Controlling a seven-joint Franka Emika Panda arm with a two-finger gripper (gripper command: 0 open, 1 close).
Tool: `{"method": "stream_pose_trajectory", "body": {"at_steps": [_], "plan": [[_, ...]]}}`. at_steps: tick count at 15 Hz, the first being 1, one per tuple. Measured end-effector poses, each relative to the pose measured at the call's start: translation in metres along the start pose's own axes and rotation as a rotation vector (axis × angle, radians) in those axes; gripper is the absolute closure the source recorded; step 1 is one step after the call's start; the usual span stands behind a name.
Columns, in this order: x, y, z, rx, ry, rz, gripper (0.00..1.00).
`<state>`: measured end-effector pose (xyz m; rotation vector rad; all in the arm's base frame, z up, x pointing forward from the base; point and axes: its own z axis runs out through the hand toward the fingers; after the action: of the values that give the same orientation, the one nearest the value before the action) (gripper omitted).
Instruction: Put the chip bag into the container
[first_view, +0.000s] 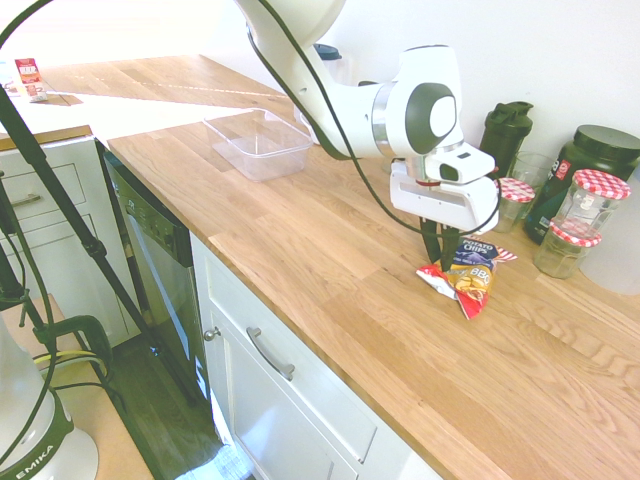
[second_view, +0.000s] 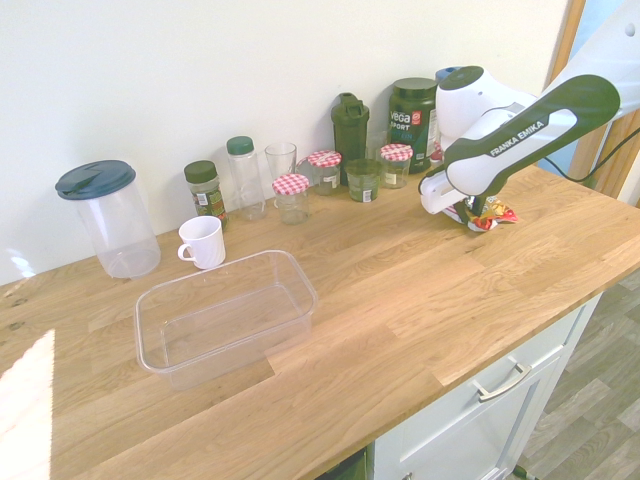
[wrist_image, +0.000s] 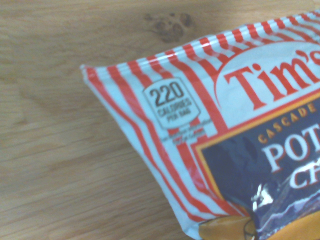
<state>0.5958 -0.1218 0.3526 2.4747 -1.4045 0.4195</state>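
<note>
Where the jaws (first_view: 440, 243) overlap it, the chip bag (first_view: 474, 272) is partly hidden.

We observe one white arm (second_view: 560, 115) with dark joint covers, raised above the worktop (first_view: 330, 260) and bent at the elbow. The wrist (first_view: 450, 165) is turned downward. The end effector (first_view: 440, 262) points down, low over the worktop, its two dark fingers slightly apart.

We see the glossy red-and-white chip bag (first_view: 474, 278) crumpled on the tabletop (first_view: 330, 270); the clear, shallow container (first_view: 258, 146) well apart.
</note>
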Motion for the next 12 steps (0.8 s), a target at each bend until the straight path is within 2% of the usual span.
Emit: {"method": "stream_pose_trajectory", "body": {"at_steps": [3,6,12], "plan": [[-0.019,-0.010,-0.061,0.063,0.024,-0.029,1.00],[-0.060,-0.023,-0.134,0.107,0.046,-0.063,1.00],[-0.225,-0.101,-0.258,0.127,0.135,-0.155,1.00]]}}
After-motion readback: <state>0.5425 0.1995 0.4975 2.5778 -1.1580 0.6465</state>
